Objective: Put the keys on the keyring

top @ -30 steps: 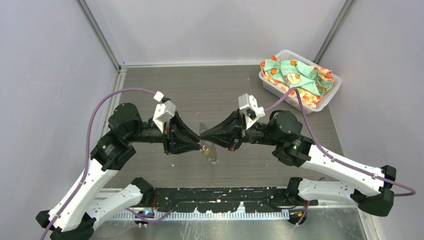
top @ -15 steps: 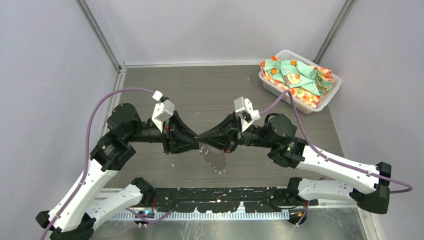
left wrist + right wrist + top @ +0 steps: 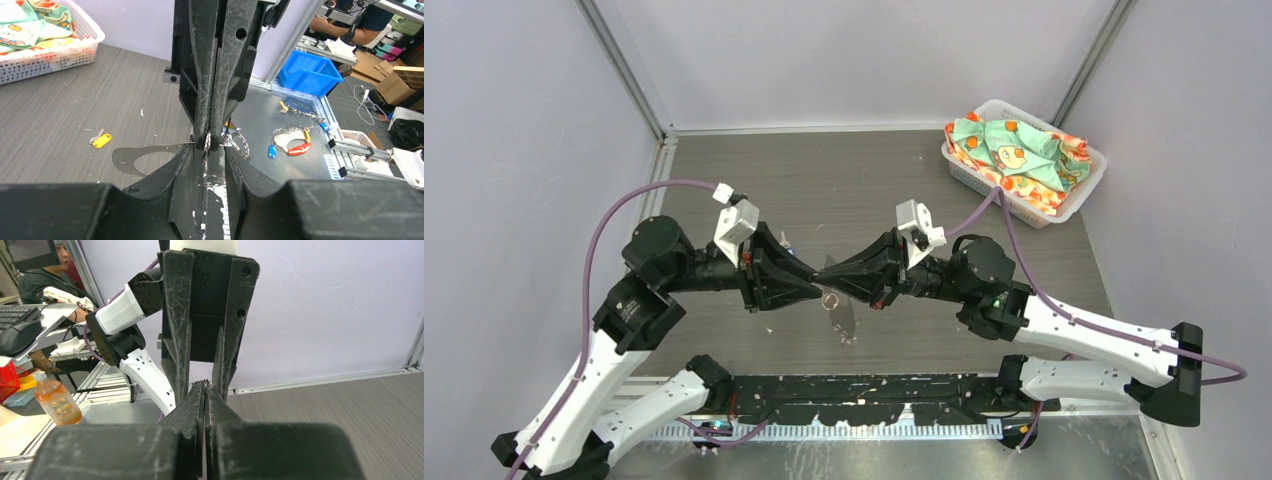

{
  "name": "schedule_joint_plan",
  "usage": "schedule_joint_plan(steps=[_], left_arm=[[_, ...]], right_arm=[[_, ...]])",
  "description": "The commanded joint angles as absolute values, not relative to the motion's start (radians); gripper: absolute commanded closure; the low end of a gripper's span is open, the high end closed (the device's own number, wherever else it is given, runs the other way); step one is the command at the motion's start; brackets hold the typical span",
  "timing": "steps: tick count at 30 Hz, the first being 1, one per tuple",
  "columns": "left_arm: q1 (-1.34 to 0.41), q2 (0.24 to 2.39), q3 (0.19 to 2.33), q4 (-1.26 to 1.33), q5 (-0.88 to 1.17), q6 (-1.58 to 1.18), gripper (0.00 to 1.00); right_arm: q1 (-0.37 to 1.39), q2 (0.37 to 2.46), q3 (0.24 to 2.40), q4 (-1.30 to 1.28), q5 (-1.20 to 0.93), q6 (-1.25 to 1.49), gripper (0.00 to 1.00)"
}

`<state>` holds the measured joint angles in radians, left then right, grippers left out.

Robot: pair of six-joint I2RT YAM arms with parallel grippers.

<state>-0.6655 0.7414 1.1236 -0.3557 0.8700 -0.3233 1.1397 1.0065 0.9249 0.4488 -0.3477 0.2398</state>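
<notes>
We see the left gripper [image 3: 817,292] and the right gripper [image 3: 832,283] meeting tip to tip above the middle of the grey wood-grain table [image 3: 874,190]. The large floppy loop of grey speckled metallic band, the keyring [image 3: 845,318], hangs from that meeting point toward the near edge. In the left wrist view one curved end of the loop runs straight into the spot where the tips touch. We cannot tell which gripper actually bears it. In the right wrist view the right gripper's black fingers [image 3: 197,400] lie pressed together with only a hairline between them. The left gripper's fingers [image 3: 176,340] stand opposite, wide at the base and narrowing to a slim gap at the tips. We cannot tell whether they clamp anything. A tiny silver key with a yellow-orange plastic head [image 3: 101,140] lies flat on the table, to the side of the grippers and clear of the loop. We can make out the blue-headed key just beyond the left gripper's fingers in the top view. In the far right corner sits a white plastic basket [image 3: 1074,207] holding crumpled orange-and-green patterned cloth [image 3: 1014,150], well apart from both arms.
</notes>
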Motion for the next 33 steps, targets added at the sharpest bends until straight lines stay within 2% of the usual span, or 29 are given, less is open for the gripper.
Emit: schedule_joint_plan(steps=[1,4,7,9,15,16,17,19,22,27,29,33], left_arm=[[-0.664,0.729,1.138,-0.296,0.828,-0.376,0.66],[-0.664,0.731,1.142,-0.303,0.842,-0.351,0.74],[-0.664,0.729,1.133,-0.318,0.862,-0.31,0.92],[-0.665,0.725,1.128,-0.326,0.857,-0.298,0.99],[-0.664,0.716,1.127,-0.351,0.84,-0.257,1.0],[-0.664,0.715,1.127,-0.362,0.84,-0.243,1.0],[-0.664,0.714,1.129,-0.377,0.844,-0.224,1.0],[-0.664,0.718,1.136,-0.419,0.866,-0.168,1.0],[-0.665,0.734,1.15,-0.516,0.953,-0.056,1.0],[-0.666,0.735,1.156,-0.57,1.022,0.043,1.0],[-0.666,0.741,1.164,-0.581,1.036,0.056,1.0],[-0.666,0.746,1.173,-0.622,1.017,0.066,1.0]], right_arm=[[1.16,1.0,0.904,0.548,-0.305,0.238,0.99],[1.172,1.002,0.893,0.567,-0.292,0.237,0.99],[1.177,0.998,0.887,0.576,-0.284,0.236,0.99],[1.18,0.995,0.884,0.575,-0.282,0.235,0.99],[1.184,0.979,0.883,0.557,-0.277,0.255,0.98],[1.183,0.975,0.897,0.527,-0.281,0.26,0.95],[1.184,0.969,0.919,0.449,-0.285,0.259,0.82],[1.182,0.966,1.002,0.262,-0.288,0.242,0.69],[1.176,0.997,1.184,-0.081,-0.34,0.167,0.59],[1.136,1.107,1.461,-0.478,-0.442,0.08,0.55],[1.119,1.149,1.534,-0.546,-0.488,0.074,0.55],[1.109,1.196,1.559,-0.578,-0.51,0.086,0.63]])
